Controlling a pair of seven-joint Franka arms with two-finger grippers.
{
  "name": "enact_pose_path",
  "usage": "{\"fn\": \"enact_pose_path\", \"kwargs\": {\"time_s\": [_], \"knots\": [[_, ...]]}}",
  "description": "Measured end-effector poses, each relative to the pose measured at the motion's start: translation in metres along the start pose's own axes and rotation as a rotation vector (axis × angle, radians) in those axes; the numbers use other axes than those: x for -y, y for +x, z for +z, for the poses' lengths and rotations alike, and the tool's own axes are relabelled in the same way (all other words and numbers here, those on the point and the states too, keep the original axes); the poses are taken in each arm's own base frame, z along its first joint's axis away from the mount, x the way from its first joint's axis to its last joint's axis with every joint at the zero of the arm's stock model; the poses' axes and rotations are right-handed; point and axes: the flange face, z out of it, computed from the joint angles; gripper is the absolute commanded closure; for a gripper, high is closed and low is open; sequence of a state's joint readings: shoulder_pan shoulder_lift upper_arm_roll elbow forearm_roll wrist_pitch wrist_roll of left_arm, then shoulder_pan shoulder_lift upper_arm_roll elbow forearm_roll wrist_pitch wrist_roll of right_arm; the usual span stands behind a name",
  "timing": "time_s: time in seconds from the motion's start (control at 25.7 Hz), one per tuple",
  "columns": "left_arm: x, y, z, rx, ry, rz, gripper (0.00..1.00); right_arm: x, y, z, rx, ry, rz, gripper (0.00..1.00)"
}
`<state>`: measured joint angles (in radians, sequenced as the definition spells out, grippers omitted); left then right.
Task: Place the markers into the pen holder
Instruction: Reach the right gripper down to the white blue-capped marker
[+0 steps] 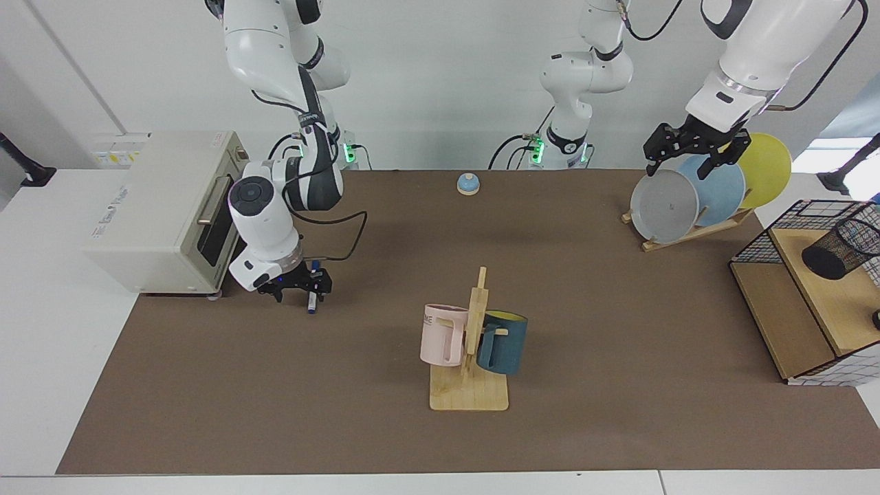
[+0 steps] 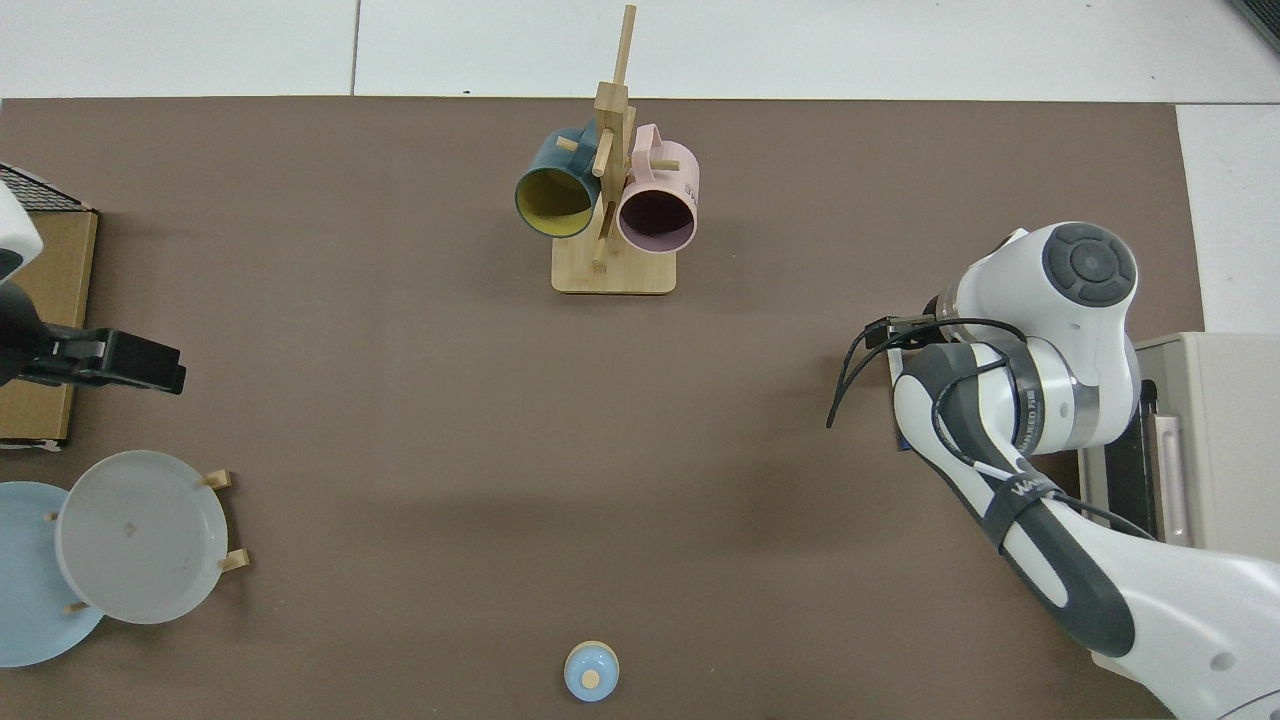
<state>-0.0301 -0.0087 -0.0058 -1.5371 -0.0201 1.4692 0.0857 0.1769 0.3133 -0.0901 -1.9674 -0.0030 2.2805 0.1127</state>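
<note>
The marker (image 1: 312, 303), white with blue ends, lies on the brown mat in front of the oven. My right gripper (image 1: 297, 291) is still coming down over it, open, and the marker shows just beside the finger on the view's right. From above, the right arm covers the marker except for a blue tip (image 2: 902, 441). The pen holder (image 1: 840, 247), a black mesh cup, stands on a wooden shelf inside the wire basket at the far right. My left gripper (image 1: 689, 159) hangs open above the plate rack and waits; the top view shows it as well (image 2: 110, 361).
A white toaster oven (image 1: 161, 213) stands close behind the right arm. A wooden mug rack (image 1: 469, 392) with a pink and a blue mug is mid-table. A plate rack (image 1: 694, 199), a small blue bell (image 1: 468, 183) and the wire basket (image 1: 784, 223) line the far and right sides.
</note>
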Motion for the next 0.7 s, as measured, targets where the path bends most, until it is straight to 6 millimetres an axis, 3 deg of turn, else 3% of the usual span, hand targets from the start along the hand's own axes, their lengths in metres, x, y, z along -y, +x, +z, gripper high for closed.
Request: {"fn": "enact_pose_path", "kwargs": {"time_s": [0.31, 0.39, 0.43, 0.51, 0.55, 0.7], "knots": [[0.000, 0.000, 0.000, 0.000, 0.000, 0.000, 0.00, 0.003, -0.010, 0.023, 0.038, -0.006, 0.042, 0.03], [0.000, 0.000, 0.000, 0.000, 0.000, 0.000, 0.00, 0.003, -0.010, 0.026, 0.040, -0.006, 0.044, 0.16], [0.000, 0.000, 0.000, 0.000, 0.000, 0.000, 0.00, 0.002, -0.011, 0.027, 0.042, -0.007, 0.045, 0.29], [0.000, 0.000, 0.000, 0.000, 0.000, 0.000, 0.00, 0.002, -0.011, 0.029, 0.044, -0.007, 0.045, 0.69], [0.000, 0.000, 0.000, 0.000, 0.000, 0.000, 0.00, 0.002, -0.011, 0.029, 0.045, -0.008, 0.045, 1.00], [0.000, 0.000, 0.000, 0.000, 0.000, 0.000, 0.00, 0.003, -0.010, 0.029, 0.043, -0.006, 0.046, 1.00]]}}
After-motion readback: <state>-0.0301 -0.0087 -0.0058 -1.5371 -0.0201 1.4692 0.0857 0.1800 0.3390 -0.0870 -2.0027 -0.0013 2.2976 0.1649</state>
